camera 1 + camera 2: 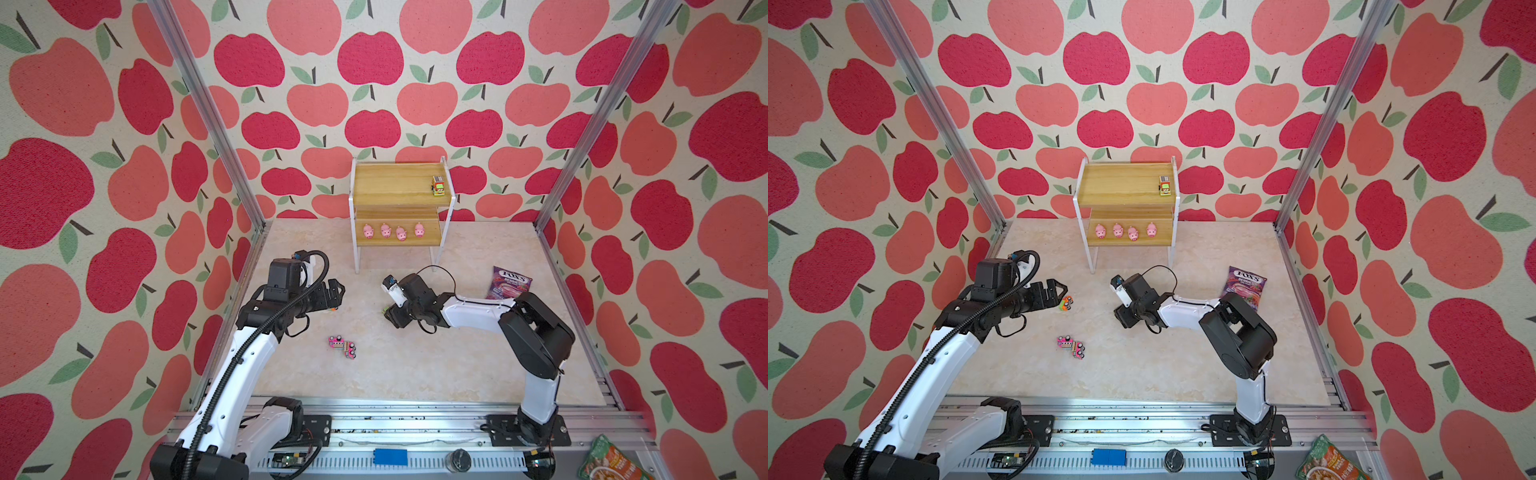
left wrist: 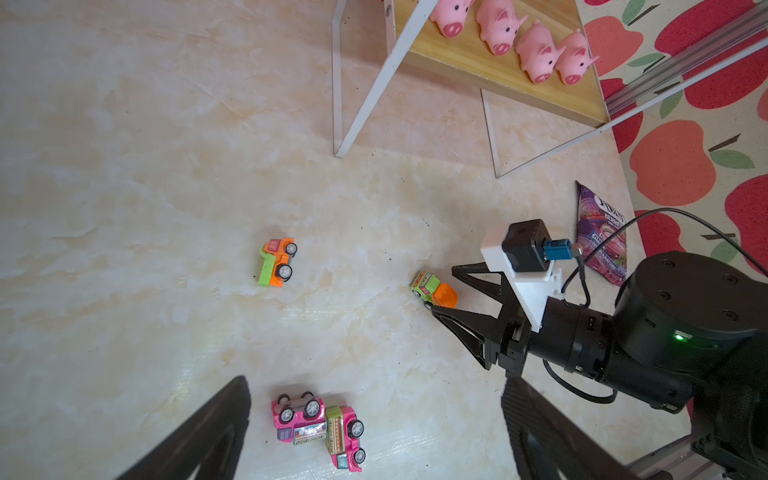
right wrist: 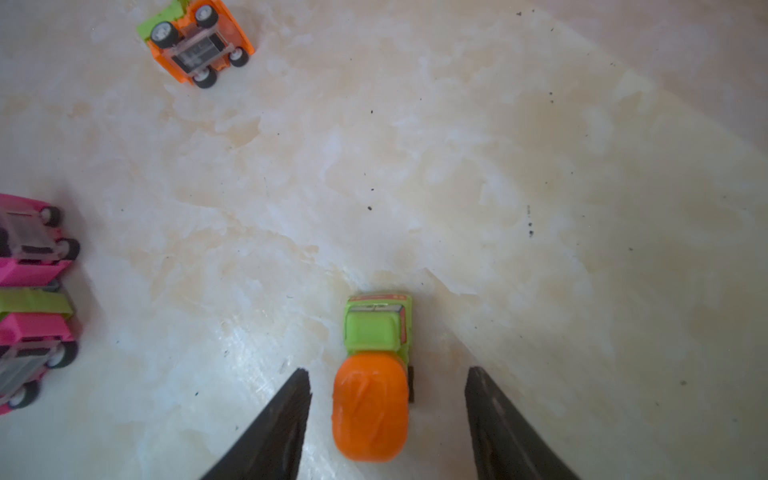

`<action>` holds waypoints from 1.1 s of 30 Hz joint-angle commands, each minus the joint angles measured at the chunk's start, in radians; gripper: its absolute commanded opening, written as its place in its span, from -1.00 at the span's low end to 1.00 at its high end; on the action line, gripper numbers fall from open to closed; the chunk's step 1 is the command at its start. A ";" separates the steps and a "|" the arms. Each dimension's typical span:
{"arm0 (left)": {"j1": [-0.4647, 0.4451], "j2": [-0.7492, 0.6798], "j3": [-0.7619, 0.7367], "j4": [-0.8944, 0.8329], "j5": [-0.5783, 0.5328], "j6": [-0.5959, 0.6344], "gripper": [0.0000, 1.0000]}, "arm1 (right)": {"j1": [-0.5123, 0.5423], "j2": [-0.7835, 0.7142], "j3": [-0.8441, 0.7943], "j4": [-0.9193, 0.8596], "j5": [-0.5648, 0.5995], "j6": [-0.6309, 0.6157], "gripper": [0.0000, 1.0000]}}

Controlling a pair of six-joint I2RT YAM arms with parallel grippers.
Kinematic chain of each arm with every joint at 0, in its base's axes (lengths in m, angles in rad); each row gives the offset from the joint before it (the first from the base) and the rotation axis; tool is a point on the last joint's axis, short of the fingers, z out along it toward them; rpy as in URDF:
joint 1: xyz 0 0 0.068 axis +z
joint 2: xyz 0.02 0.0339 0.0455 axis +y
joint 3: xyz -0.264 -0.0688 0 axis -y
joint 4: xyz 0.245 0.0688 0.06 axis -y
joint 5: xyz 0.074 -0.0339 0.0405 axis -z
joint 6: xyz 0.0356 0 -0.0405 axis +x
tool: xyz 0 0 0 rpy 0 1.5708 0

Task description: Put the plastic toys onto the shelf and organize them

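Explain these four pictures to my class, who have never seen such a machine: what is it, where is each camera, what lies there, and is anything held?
It is a robot: two arms at a table, each ending in a two-fingered gripper. Two pictures look down from overhead; two come from cameras on the wrists. The shelf holds four pink pigs below and one truck on top. On the table lie an orange truck, two pink trucks touching, a green mixer truck and a purple candy bag. The left gripper is open and empty. The right gripper straddles the mixer truck, jaws open, gripping nothing yet.
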 commanded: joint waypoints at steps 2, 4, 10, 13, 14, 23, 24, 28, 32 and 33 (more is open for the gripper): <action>-0.003 0.008 -0.010 0.006 -0.005 0.023 0.94 | 0.009 0.040 0.042 -0.027 -0.009 -0.038 0.09; -0.003 0.013 -0.009 0.007 -0.006 0.023 0.94 | 0.009 0.051 0.047 -0.024 -0.010 -0.041 -0.06; -0.002 0.017 -0.013 0.004 -0.020 0.026 0.94 | 0.023 0.011 0.020 -0.001 -0.012 -0.084 -0.42; -0.003 0.023 -0.013 0.006 -0.024 0.026 0.94 | 0.032 -0.036 -0.027 0.019 -0.028 -0.111 -0.48; -0.003 0.027 -0.013 0.006 -0.022 0.026 0.94 | 0.034 -0.051 -0.042 0.019 -0.034 -0.117 -0.49; -0.002 0.045 -0.010 0.003 -0.038 0.030 0.94 | 0.066 -0.140 -0.189 0.039 -0.076 -0.166 -0.41; -0.002 0.047 -0.008 0.003 -0.039 0.031 0.94 | 0.069 -0.136 -0.190 0.033 -0.074 -0.172 -0.40; -0.001 0.054 -0.008 0.001 -0.043 0.032 0.94 | 0.078 -0.124 -0.196 0.038 -0.069 -0.189 -0.33; 0.000 0.056 -0.009 0.000 -0.048 0.033 0.94 | 0.086 -0.121 -0.209 0.035 -0.049 -0.197 -0.13; 0.000 0.056 -0.010 0.001 -0.048 0.033 0.94 | 0.086 -0.121 -0.214 0.033 -0.045 -0.198 -0.07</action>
